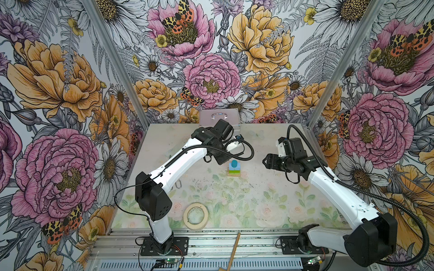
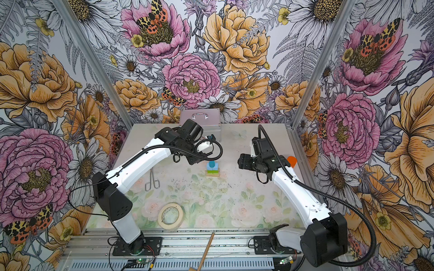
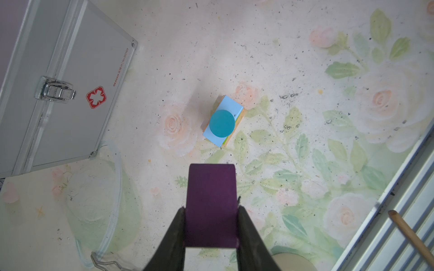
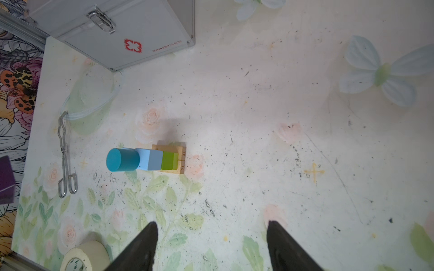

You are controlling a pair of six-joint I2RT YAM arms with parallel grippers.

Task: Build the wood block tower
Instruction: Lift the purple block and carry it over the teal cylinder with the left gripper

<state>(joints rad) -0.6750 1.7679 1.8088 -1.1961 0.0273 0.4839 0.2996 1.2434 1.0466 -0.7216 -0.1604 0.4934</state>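
In both top views the wood block tower (image 1: 234,169) is being shown standing just below mid-frame on the flower-printed table (image 1: 258,206), between the left arm (image 1: 183,159) and the right arm (image 1: 328,187). The teal cylinder (image 1: 234,163) is being carried as its topmost piece. A beige tape roll (image 1: 195,215) is being shown lower left of centre and a silver case (image 1: 219,117) at the table's far edge. The cell is being closed in by flowered walls. In a top view an orange container (image 2: 292,161) is being half hidden behind the right arm, and metal tongs (image 2: 152,179) are being shown left of the tower.

In the left wrist view the purple roof-shaped block (image 3: 211,204) is being pinched by the left jaws at bottom centre. The tower is being seen from above at mid-frame, apart from the block. The capping step is judged to be in hand. The block is going to need carrying over the cylinder, centring, gentle lowering and release, since the round top is offering only a small seat.

In the right wrist view the layers are being shown left of centre: tan bars (image 4: 180,162), lime-green blocks (image 4: 169,160), light-blue cubes (image 4: 150,159), then the cylinder. The right jaws are being held spread and empty at the bottom edge.
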